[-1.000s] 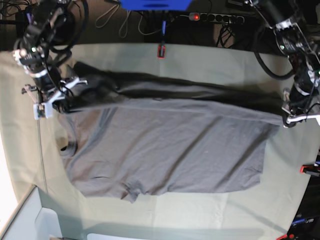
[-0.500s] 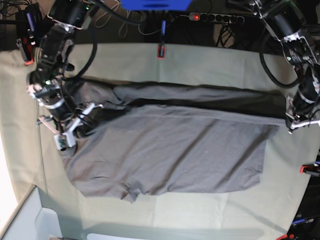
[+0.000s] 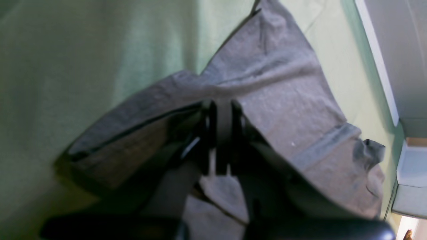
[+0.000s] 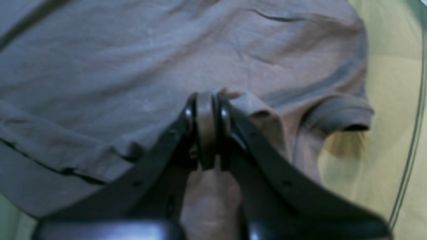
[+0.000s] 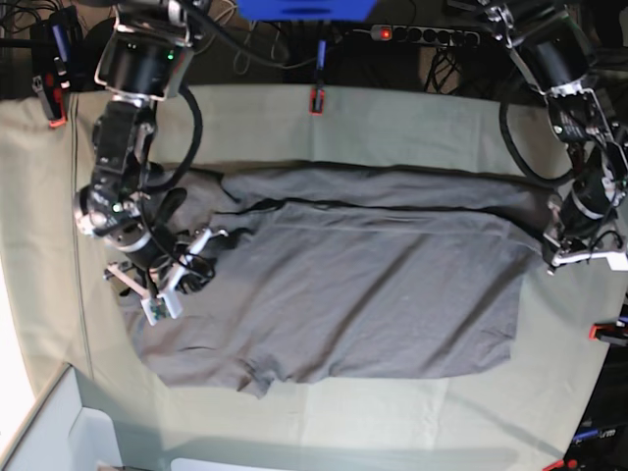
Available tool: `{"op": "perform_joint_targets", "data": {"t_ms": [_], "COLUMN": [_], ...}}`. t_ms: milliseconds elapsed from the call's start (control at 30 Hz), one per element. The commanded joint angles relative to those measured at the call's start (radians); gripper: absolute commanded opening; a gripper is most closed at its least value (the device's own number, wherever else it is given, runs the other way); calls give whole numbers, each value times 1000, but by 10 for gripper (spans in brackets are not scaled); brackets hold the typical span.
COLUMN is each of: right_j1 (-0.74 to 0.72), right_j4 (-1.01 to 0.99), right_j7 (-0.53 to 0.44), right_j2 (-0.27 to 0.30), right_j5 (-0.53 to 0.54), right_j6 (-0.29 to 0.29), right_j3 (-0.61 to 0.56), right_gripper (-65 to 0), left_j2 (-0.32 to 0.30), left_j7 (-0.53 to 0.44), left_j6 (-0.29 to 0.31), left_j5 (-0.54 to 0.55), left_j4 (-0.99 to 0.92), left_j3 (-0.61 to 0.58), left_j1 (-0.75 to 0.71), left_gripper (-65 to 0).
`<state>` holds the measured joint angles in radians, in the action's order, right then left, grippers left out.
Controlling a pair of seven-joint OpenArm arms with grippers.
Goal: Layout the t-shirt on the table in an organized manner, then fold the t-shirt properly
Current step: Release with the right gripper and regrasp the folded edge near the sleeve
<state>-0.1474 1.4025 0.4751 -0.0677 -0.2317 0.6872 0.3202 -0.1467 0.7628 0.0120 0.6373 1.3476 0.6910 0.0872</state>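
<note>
Both grippers are pinching the t-shirt: right gripper at its collar end, left gripper at its hem corner, carrying one long edge inward, evidently folding.

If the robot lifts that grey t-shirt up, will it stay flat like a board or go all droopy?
Probably droopy. The t-shirt bunches into soft folds where the right pincer pinches it, and it sags on both sides of the left pincer. It likely feels light, since a small pinch holds up the edge. It wrinkles on the table, so it would probably drag rather than slide.
</note>
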Motion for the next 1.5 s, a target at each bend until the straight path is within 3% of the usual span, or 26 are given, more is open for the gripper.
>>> {"op": "perform_joint_targets", "data": {"t_ms": [0, 433, 533, 1033, 1100, 1233, 1333, 1467], "right_j1": [-33, -102, -116, -143, -140, -136, -136, -96], "right_j4": [8, -104, -125, -125, -125, -124, -99, -1], "right_j7": [-22, -25, -25, -20, -20, -19, -19, -19], "right_j2": [4, 6, 29, 32, 32, 32, 33, 30], "right_j5": [13, 13, 13, 13, 13, 13, 13, 13], "right_j6": [11, 11, 11, 11, 11, 11, 11, 11], "right_j3": [0, 0, 0, 0, 0, 0, 9, 67], "right_gripper": [-650, -650, -650, -650, -606, -447, -334, -290], "left_j2": [-17, -49, -52, -66, -66, -70, -72, -72], "left_j7": [-15, -15, -16, -16, -16, -9, -12, -1], "left_j6": [9, 9, 9, 9, 7, 3, 3, 6], "left_j5": [13, 13, 14, 13, 13, 13, 13, 23], "left_j4": [14, -17, -69, -164, -164, -165, -165, -150], "left_j3": [3, 3, 9, 3, 3, 3, 2, 2], "left_j1": [33, 49, 66, 150, 151, 148, 145, 122], "left_gripper": [-650, -650, -650, -650, -646, -522, -365, -258]}}
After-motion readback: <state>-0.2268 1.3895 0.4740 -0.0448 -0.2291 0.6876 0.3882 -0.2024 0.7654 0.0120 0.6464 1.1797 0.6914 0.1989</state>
